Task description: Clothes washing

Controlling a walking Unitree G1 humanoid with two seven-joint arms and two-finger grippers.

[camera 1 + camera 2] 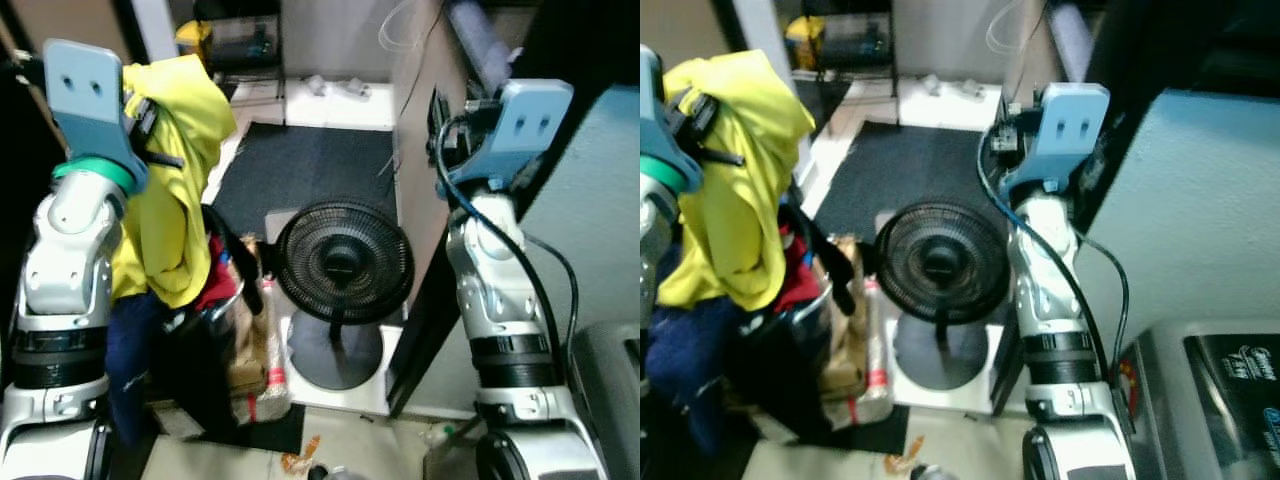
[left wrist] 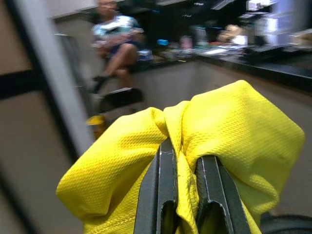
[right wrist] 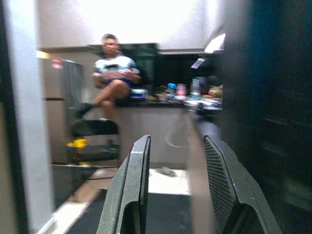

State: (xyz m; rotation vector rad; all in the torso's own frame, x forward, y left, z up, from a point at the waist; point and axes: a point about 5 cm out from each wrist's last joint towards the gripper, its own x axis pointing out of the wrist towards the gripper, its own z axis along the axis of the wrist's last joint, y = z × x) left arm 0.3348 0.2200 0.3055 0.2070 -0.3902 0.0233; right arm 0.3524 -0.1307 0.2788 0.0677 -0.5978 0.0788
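The left tool [image 2: 179,195] is raised high, and its two black fingers [image 2: 158,195] are pinched tight on a fold of the yellow shirt [image 1: 170,190]. The shirt hangs down from the tool, above the laundry basket [image 1: 205,330] full of red and blue clothes. The black fan [image 1: 345,262] stands on the floor just beside the basket. The right tool [image 3: 178,195] is up in the air on the other side of the fan, with its fingers apart and nothing between them. A person [image 3: 113,78] sits far behind the fan.

A fan [image 1: 344,262] stands between my arms; laundry basket [image 1: 215,318] crowds my left, a wall [image 1: 425,150] my right. Dark mat [image 1: 300,170] beyond lies open.
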